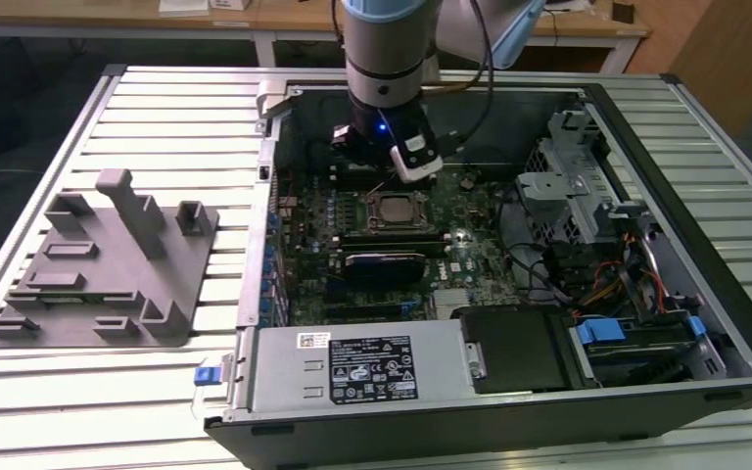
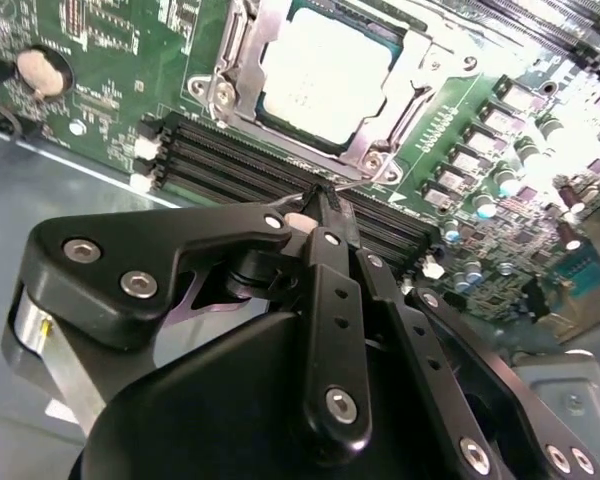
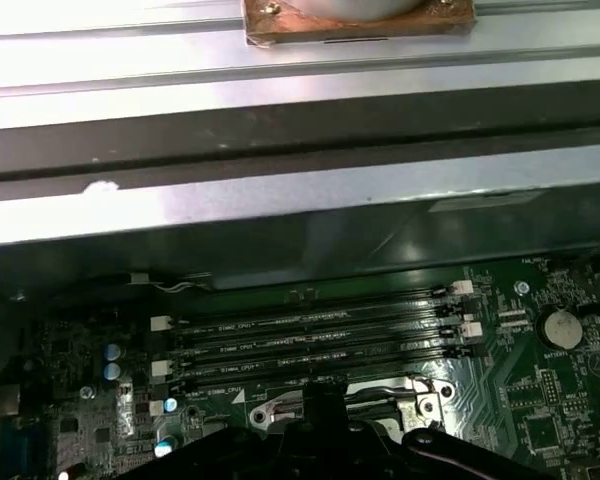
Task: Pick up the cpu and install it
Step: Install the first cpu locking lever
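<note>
Hovering just above the black memory slots point(image 2: 240, 160), my hand point(image 2: 325, 205) is drawn narrow, its fingertips closed together and carrying nothing. Just beyond the slots the cpu point(image 2: 325, 65) lies flat inside the socket frame point(image 2: 230, 50), silvery top up and level with the motherboard point(image 2: 100, 40). The metal frame laps over its edges on the sides I can see. I judge the picking up and setting down to be done, since the chip sits squarely in its seat and I am clear of it. I cannot tell whether the frame is latched down, so the locking may be what is left. A coin battery point(image 2: 37, 68) sits farther off on the board. As for writing, the first wrist view shows small white lettering along the slots, too fine for me to make out. In the exterior view the power supply point(image 1: 350, 367) at the near end of the computer case point(image 1: 728, 323) carries a large black label point(image 1: 373, 367) with white print and a small white sticker point(image 1: 312, 341) beside it, and I cannot read either. Outside the case, toward the exterior view's left, a grey fixture point(image 1: 102, 264) with empty cradles stands on the slatted desk point(image 1: 75, 127).
</note>
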`<state>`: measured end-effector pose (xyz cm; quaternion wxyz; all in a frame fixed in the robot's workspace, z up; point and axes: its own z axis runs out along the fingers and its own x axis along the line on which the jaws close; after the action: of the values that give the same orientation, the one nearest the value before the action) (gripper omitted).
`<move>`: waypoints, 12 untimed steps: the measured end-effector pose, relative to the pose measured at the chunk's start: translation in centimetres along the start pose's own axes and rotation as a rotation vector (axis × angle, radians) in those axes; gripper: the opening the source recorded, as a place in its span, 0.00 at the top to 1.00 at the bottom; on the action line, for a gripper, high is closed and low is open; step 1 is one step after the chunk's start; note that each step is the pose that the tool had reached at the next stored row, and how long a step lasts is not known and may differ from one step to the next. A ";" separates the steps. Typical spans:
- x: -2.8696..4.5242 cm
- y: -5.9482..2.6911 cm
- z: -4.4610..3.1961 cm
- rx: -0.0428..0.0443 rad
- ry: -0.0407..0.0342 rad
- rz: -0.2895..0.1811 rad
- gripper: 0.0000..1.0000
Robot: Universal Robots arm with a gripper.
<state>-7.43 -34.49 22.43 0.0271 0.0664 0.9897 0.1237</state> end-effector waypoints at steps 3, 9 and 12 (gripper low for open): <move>0.00 -0.04 0.14 0.0012 -0.0084 0.032 0.89; 0.00 -0.08 0.37 0.0031 -0.0242 0.088 0.89; 0.00 -0.13 0.54 0.0029 -0.0343 0.106 0.89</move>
<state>-7.41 -34.48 21.87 0.0373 0.1210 0.9844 0.1224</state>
